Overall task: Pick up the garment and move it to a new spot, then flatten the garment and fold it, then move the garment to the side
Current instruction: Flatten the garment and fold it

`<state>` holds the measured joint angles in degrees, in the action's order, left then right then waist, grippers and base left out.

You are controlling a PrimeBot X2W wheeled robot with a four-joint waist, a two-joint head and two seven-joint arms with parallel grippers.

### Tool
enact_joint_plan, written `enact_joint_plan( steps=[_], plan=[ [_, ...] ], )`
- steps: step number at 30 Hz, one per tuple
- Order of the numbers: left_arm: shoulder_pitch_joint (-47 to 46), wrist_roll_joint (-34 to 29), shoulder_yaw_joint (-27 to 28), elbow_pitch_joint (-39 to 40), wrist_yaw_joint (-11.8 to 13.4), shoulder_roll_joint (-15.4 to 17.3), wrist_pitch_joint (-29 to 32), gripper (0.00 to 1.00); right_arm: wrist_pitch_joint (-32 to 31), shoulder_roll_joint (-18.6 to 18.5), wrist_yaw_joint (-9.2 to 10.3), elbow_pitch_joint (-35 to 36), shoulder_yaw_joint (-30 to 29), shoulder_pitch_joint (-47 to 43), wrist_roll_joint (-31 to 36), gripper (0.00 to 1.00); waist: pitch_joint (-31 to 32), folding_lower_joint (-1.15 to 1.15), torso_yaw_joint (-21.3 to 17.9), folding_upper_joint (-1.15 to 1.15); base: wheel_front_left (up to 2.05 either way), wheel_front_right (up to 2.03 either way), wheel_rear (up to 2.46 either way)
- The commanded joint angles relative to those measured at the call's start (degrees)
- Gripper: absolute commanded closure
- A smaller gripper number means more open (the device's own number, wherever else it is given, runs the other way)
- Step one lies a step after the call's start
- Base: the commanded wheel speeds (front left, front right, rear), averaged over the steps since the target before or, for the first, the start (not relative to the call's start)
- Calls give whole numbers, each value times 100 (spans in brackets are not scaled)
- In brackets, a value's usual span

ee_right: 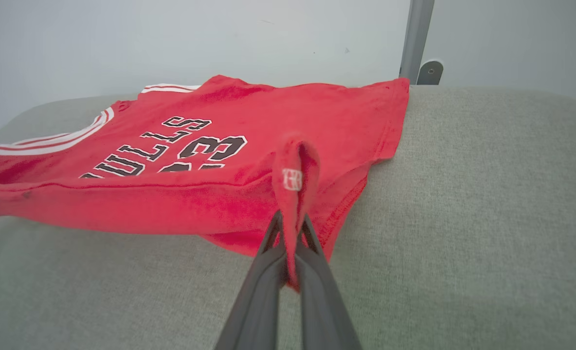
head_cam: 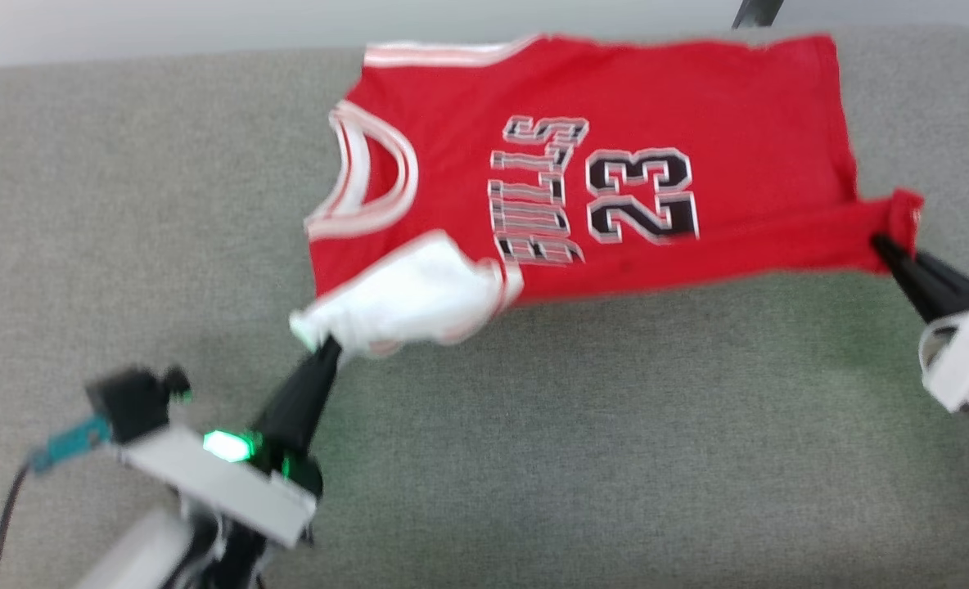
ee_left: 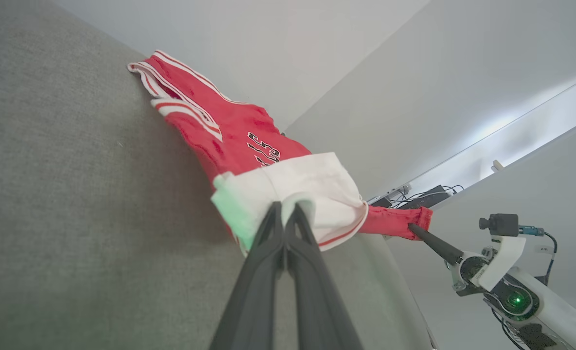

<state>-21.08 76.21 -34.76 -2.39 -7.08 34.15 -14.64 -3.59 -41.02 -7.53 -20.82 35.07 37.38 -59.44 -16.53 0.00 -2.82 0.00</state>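
Left jaws are clamping the shirt [head_cam: 697,98] by its white sleeve [head_cam: 407,298], right jaws by a hem corner [head_cam: 898,217], most of it lying between them on the table [head_cam: 534,425]; light, limp fabric, so gripping corners is looking right.

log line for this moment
left gripper: shut on sleeve | right gripper: shut on hem corner | jersey: near edge lifted off surface
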Motion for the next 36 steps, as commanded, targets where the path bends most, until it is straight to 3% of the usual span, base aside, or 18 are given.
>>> enact_joint_plan(
  steps=[1, 10, 18, 23, 30, 36],
  plan=[
    [414, 1, 76, 368, 101, 91, -34, 100, -39, -85, 8, 251, -230, -402, 14, 100, 146, 0, -28, 0, 0, 0, 0],
    [1804, -210, 378, 1769, 605, 315, -53, 100, -344, -14, 8, 1133, -1214, -1901, 340, 100, 140, 0, -118, 0, 0, 0, 0],
    [2361, -440, 586, 2527, 938, 476, -39, 100, -933, 482, 8, 1971, -2353, -2853, 881, 100, 9, 0, -187, 0, 0, 0, 0],
    [1732, -558, 490, 2256, 856, 390, 232, 100, -1423, 857, 8, 2073, -2751, -2735, 1152, 100, -76, 0, -158, 0, 0, 0, 0],
    [352, -611, 307, 1405, 560, 158, 931, 100, -1933, 1019, 8, 1832, -2892, -2066, 1493, 100, -312, 0, -109, 0, 0, 0, 0],
    [-621, -699, 390, 492, 501, -205, 983, 100, -2086, 1117, 8, 1321, -2856, -1542, 1689, 100, -492, 0, -119, 0, 0, 0, 0]
  ],
)
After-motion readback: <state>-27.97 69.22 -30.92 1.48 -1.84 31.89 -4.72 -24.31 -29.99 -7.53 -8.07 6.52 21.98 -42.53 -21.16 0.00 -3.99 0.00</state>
